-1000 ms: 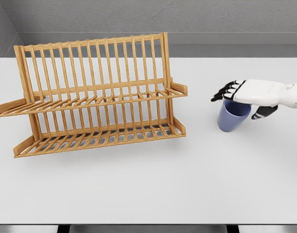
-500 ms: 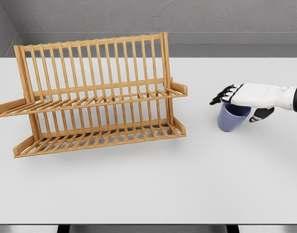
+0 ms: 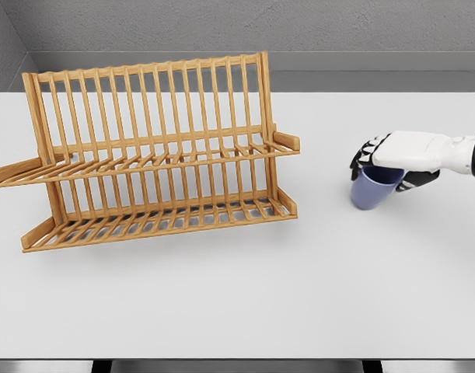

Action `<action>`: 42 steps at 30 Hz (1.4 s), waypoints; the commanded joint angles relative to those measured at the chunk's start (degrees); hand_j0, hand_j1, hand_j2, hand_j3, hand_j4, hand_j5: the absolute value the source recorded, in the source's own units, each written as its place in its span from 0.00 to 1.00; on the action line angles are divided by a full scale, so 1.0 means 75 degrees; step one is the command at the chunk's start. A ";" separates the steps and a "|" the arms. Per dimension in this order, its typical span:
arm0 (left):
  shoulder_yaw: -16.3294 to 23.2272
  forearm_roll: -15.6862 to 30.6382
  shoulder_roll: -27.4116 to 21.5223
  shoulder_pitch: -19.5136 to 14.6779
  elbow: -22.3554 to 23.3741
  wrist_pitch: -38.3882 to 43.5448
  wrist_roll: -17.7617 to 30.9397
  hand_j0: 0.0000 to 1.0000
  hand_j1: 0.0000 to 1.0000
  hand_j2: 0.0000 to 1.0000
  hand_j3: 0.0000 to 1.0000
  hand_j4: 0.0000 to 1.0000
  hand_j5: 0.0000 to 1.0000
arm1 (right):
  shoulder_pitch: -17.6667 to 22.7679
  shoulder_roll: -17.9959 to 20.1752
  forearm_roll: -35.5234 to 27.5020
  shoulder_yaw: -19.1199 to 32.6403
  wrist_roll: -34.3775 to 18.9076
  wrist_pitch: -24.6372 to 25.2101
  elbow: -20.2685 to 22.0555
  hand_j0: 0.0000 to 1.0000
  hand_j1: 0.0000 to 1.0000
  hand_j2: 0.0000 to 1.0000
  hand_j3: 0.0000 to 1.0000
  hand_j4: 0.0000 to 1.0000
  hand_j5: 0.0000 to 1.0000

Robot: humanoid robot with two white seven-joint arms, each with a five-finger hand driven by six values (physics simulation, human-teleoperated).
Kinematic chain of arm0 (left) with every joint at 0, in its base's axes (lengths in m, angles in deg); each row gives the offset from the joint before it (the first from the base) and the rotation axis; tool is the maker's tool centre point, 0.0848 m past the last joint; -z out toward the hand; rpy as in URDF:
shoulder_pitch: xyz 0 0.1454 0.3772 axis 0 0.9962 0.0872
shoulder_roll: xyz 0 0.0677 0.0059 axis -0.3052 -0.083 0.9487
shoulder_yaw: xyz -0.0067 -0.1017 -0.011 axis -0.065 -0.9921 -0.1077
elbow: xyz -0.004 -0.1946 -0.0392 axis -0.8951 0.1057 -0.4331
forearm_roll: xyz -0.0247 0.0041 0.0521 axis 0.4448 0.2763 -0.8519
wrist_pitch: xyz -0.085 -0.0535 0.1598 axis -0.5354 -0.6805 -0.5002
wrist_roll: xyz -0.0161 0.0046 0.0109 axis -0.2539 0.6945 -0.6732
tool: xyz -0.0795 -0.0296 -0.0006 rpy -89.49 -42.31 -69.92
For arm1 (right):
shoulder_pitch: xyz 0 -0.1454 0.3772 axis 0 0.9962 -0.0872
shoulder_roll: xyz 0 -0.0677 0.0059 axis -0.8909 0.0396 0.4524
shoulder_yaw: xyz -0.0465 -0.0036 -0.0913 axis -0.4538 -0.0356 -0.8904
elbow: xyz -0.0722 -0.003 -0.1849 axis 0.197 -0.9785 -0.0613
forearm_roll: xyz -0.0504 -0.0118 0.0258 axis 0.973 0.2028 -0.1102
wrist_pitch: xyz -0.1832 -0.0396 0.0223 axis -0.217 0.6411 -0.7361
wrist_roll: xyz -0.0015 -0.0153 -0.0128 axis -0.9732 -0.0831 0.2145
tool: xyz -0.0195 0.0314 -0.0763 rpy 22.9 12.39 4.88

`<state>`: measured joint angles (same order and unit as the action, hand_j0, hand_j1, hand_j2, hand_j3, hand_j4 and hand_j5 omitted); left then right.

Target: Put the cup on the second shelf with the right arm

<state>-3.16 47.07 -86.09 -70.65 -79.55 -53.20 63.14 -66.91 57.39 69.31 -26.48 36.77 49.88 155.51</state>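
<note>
Closure of the right robot hand (image 3: 392, 158) on the rim of the blue cup (image 3: 372, 189) is newly complete, fingers previously spread now curled around it, cup on the desk (image 3: 245, 295) well right of the wooden rack (image 3: 155, 151), so lifting toward the second shelf (image 3: 159, 159) can likely begin.

A broad white table (image 3: 221, 303) fills most of the head view, its surface smooth and evenly lit, with soft shadows lying on it. Its near edge runs across the bottom of the picture, and under that edge two dark supports (image 3: 102, 365) show, one toward the left and one toward the right. Behind the table stands a grey wall (image 3: 245, 27) with a faintly mottled finish. A paler grey band runs along its base, just above the far edge of the table.
</note>
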 commanded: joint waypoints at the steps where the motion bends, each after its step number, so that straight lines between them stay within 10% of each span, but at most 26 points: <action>1: 0.0001 0.0003 0.0000 0.0000 -0.0001 -0.0001 0.0002 1.00 1.00 1.00 1.00 1.00 1.00 | -0.0012 0.0030 -0.0031 0.0031 0.0005 0.0023 0.0001 0.60 0.60 0.60 0.60 0.60 0.60; 42: 0.0001 0.0003 0.0000 0.0000 -0.0001 -0.0001 0.0002 1.00 1.00 1.00 1.00 1.00 1.00 | -0.1113 0.0147 -0.0055 0.0816 0.0005 0.0046 0.0118 0.57 0.57 0.57 0.57 0.57 0.57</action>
<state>-3.15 47.07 -86.09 -70.65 -79.55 -53.20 63.14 -75.61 58.49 69.21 -20.47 36.82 50.05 156.12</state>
